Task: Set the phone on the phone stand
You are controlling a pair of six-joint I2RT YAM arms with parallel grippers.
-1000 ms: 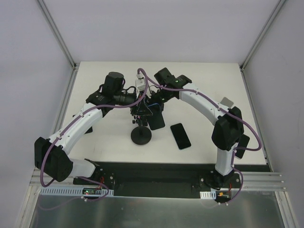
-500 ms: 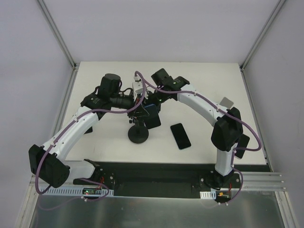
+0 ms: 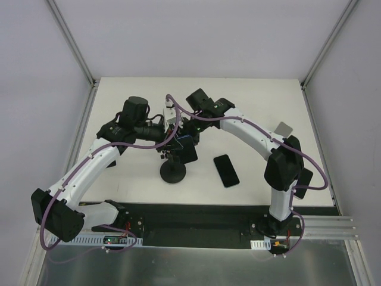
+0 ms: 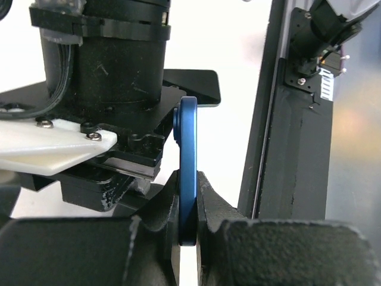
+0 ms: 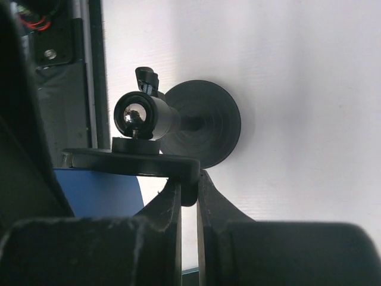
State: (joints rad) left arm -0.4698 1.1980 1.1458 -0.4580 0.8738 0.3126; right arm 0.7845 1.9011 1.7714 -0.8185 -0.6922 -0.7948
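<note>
The blue phone [image 4: 189, 143] is showing edge-on and upright to the left wrist camera. The left gripper [image 4: 189, 185] is squeezing it, fingers [image 4: 217, 208] clamped on its two faces near the lower end. It's hanging above the bench [image 3: 256, 101], right beside the cradle plate of the phone stand [image 5: 202, 122]; whether it's actually touching that plate, I can't tell. The right gripper [image 5: 189, 182] is pinching the cradle plate by its edge, fingers closed on it. In the right wrist view the blue panel is peeking out just below the plate, to the left. The stand's round base is resting flat on the bench between the two arms. From overhead, both wrists are crowding in over the stand's head. Near the base, to its right, a black phone [image 3: 226, 170] is lying flat on the bench.
</note>
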